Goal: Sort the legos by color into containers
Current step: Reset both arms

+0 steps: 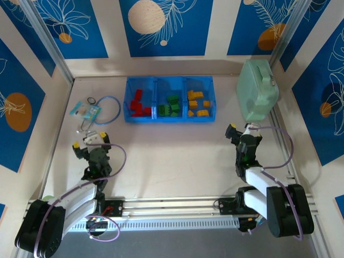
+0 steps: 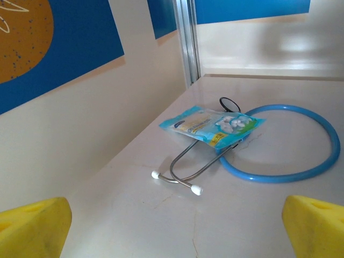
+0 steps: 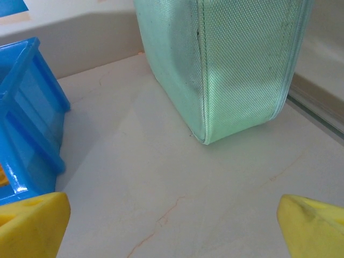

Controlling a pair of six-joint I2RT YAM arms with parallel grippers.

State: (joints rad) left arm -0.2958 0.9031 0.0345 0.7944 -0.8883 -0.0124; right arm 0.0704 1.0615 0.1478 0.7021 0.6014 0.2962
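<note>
Legos [image 1: 171,106] lie sorted in the blue tray [image 1: 169,120], with both pincers idle.
At far left the left gripper [image 1: 88,141] gapes empty near a stethoscope [image 1: 110,110]. Red bricks [image 1: 140,105] fill the left compartment, green bricks [image 1: 172,105] the middle, yellow-orange bricks [image 1: 198,105] the right. The right gripper [image 1: 240,130] gapes empty beside the mint case [image 1: 258,88]. The bricks look light, rigid and probably slick, so pinch them across flat sides.

Blue leaf-patterned wall panels [image 1: 166,27], pale table [image 1: 172,161]

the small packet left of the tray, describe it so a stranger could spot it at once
Find the blue tray at the far middle of the table, then look left to the stethoscope with its blue tube loop. The packet lies across its metal arms: flat, pale blue and printed, the only pouch there.
</note>
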